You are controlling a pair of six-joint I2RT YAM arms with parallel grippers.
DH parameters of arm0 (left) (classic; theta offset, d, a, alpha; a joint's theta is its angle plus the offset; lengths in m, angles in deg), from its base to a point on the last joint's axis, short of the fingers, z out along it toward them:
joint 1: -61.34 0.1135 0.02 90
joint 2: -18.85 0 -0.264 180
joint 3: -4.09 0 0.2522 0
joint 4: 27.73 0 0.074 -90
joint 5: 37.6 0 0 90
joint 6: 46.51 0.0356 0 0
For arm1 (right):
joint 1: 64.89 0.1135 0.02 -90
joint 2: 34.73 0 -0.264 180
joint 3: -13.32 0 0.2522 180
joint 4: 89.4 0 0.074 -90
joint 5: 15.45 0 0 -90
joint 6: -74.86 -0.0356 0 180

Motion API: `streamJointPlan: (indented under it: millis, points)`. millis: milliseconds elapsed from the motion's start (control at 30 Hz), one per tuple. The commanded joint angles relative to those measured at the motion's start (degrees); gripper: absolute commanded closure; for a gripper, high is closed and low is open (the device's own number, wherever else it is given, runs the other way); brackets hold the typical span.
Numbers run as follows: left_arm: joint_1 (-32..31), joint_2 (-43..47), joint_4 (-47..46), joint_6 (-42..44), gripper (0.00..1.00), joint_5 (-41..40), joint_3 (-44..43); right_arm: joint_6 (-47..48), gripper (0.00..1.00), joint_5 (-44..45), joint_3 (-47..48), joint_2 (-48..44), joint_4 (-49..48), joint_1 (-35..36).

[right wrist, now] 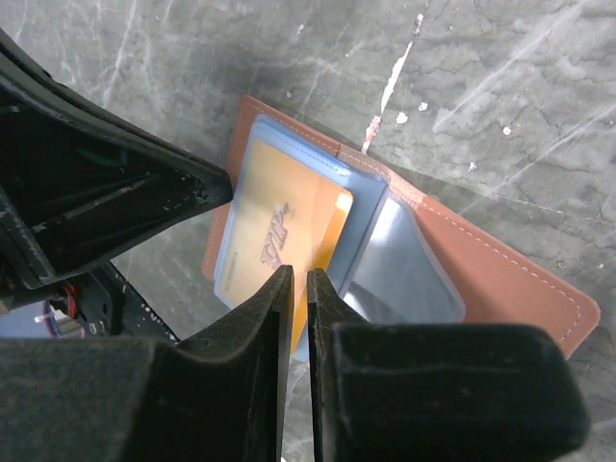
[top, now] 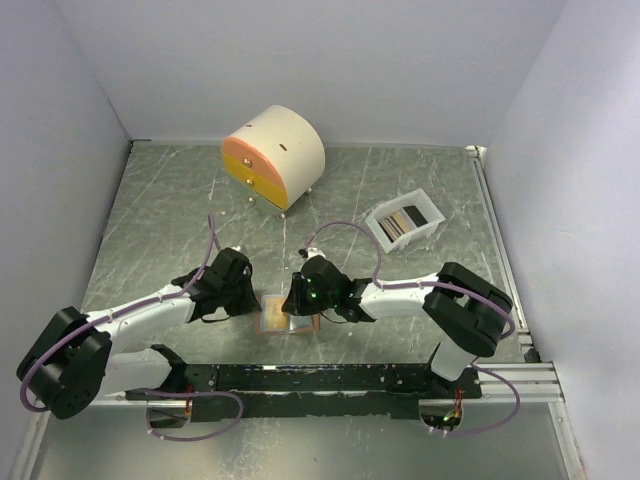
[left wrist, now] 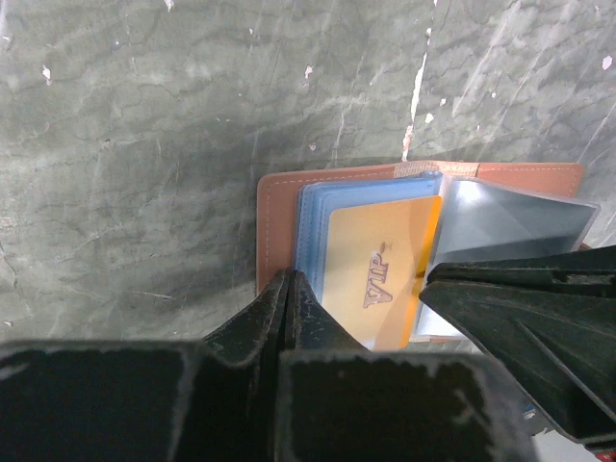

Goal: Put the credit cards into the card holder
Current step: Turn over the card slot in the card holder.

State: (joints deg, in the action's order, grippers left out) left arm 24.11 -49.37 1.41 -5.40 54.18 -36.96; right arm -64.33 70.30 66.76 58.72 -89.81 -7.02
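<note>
While the card holder [left wrist: 274,217] lies open on the desk [top: 400,190] between the arms, the left hand [left wrist: 289,287] is fully closed at its leather edge, apparently pinning it. The right hand [right wrist: 299,284] is nearly closed over the gold card [right wrist: 279,226]; I cannot tell whether it pinches it. The card looks only partly inside a clear sleeve, so it is best pushed flat along the sleeve while the holder is kept pinned.

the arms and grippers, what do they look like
White links with black joints on the left arm and right arm, each trailing a purple cable. The left gripper and right gripper are black, with tapered fingers. Green lights glow at the right wrist.
</note>
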Motion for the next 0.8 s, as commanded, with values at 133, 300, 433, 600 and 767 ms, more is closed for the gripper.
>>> streamJointPlan:
  millis: [133,300,433,600,767]
  points:
    - [-0.27,1.25,-1.24,-0.11,0.92,1.48,-0.01,0.19,0.90,1.66,0.43,2.82,2.75,0.36]
    - [-0.27,2.02,-0.38,-0.07,0.92,1.51,-0.55,0.23,0.91,2.13,-0.15,3.43,2.84,0.37]
    - [-0.25,2.69,-0.88,-0.55,0.91,2.39,-0.23,-0.01,0.92,1.91,-0.19,3.91,2.60,0.34]
    - [-0.23,2.93,-1.35,-0.61,0.91,3.12,-0.02,-0.11,0.92,1.87,-0.39,3.84,2.25,0.33]
    - [-0.25,2.99,-3.66,-0.93,0.91,5.26,0.56,-0.31,0.92,1.61,-0.61,3.85,1.87,0.34]
